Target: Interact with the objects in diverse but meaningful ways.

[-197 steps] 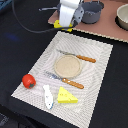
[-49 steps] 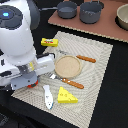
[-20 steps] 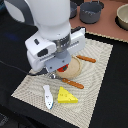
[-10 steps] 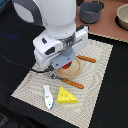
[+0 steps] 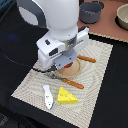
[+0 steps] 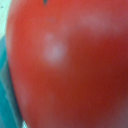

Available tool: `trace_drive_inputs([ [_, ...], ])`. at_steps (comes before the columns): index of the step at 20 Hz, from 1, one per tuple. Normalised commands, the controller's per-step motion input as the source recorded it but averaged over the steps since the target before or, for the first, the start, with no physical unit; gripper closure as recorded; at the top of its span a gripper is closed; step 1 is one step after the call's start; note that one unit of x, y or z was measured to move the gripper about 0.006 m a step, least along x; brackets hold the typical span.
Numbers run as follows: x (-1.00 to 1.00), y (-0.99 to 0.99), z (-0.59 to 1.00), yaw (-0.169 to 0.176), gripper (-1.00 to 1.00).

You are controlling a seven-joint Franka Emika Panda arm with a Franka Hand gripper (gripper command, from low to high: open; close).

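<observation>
My gripper (image 5: 65,65) is shut on the red tomato (image 5: 68,62) and holds it just over the round wooden board (image 5: 71,70) on the woven mat (image 5: 100,75). The tomato (image 6: 70,65) fills the wrist view. The white fish (image 5: 47,96) and the yellow holed cheese wedge (image 5: 66,96) lie on the mat's front part. The grey pot (image 5: 91,11) stands at the back, off the mat. The yellow block with the red label is out of view, perhaps behind the arm.
Two orange-handled utensils lie by the board, one in front (image 5: 75,84) and one behind (image 5: 86,59). A pale bowl (image 5: 122,17) sits at the back on the exterior view's right. Cables run across the dark table on the left.
The arm has carried the tomato a long way toward the exterior view's right, over the round board. The fish and the cheese have not moved.
</observation>
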Motion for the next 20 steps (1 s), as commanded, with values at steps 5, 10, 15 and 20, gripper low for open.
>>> trace_drive_inputs([
  [5, 0.27, 0.18, -0.08, 0.000, 1.00],
  [10, 0.19, 0.12, 0.24, 0.000, -1.00],
  [15, 0.12, 0.04, 0.49, 0.000, -1.00],
  [20, 0.02, -0.07, 0.72, 0.000, -1.00],
])
